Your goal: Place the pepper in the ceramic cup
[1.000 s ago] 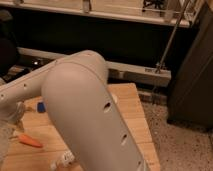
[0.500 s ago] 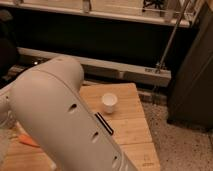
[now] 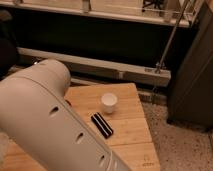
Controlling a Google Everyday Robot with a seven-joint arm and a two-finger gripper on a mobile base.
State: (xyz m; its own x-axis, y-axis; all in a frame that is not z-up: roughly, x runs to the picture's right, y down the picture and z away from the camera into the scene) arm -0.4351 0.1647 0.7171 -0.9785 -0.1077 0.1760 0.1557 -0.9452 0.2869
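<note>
Wooden table [image 3: 131, 134], speckled floor [image 3: 177, 145], dark cabinet [image 3: 192, 75] right, pale ledge [image 3: 95, 64] behind.

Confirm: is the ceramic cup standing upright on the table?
Yes, the ceramic cup stands upright, mouth up, on the wooden table; the gripper is out of view, and the arm fills the left.

A wooden bench [image 3: 131, 134] stood in the middle of the scene. On it lay a flat black oblong thing [image 3: 102, 124], turned at a slant. To the right was a speckled floor [image 3: 181, 146] and a tall dark cabinet [image 3: 193, 75]. Beyond the far side of the bench ran a long pale ledge [image 3: 95, 63], and a thin metal pole [image 3: 173, 34] rose slanting from its right end.
</note>
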